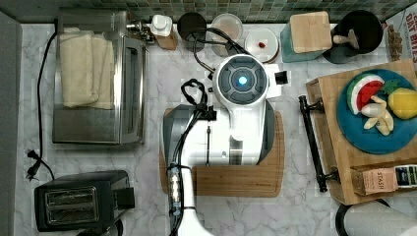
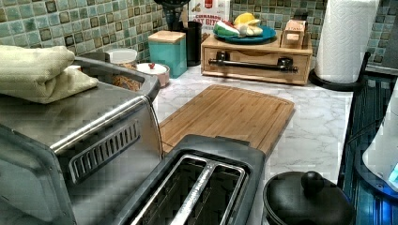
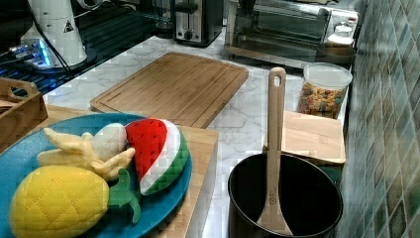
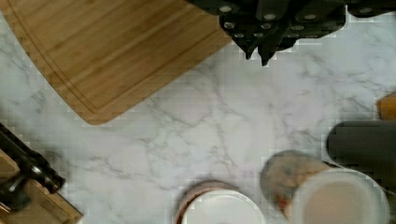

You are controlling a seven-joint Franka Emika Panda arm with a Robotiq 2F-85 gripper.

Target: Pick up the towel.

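We have not begun: the towel lies untouched on the toaster oven, well apart from our pincer, which is all but shut.

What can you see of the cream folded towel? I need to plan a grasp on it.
The cream, pale-beige cloth towel looks soft and thick. It is folded into a long rectangle with lengthwise creases, its layers stacked and rounded at the fold. It lies flat on the top of the silver metal toaster oven, toward the tiled wall end, in the top view's upper left. Only the oven's top touches it. The arm is over the wooden cutting board, well apart from it.
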